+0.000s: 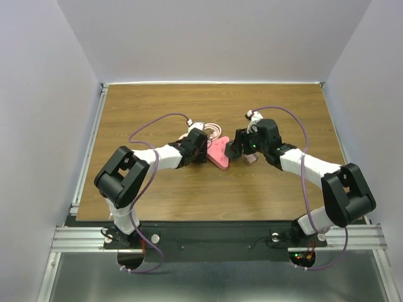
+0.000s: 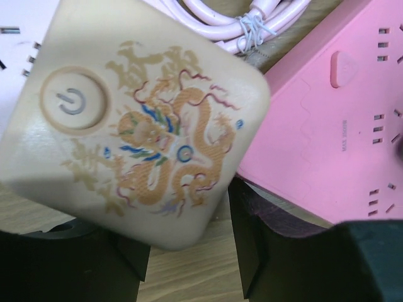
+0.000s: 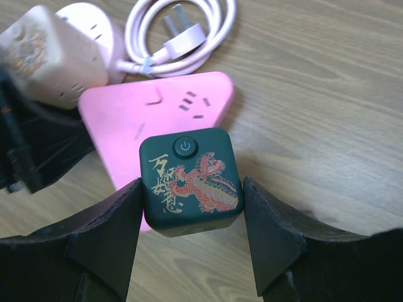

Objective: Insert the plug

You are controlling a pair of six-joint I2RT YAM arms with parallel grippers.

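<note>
Saw right gripper point(image 3: 192, 189) fingers clamped on both sides of dark green dragon-print cube plug point(image 3: 189, 182), power button facing camera, over near edge of pink power strip point(image 3: 126, 113), just short of its socket holes. Saw left gripper point(image 2: 189, 251) fingers part open at corner of cream dragon-print cube point(image 2: 145, 119), tilted, at strip's other end beside pale round socket block point(image 3: 94, 28). Noted coiled pink cable point(image 3: 217, 34) with wall plug point(image 3: 186, 33) on wooden table point(image 3: 327, 126) just beyond strip. Couldn't tell whether either cube touched strip.
</note>
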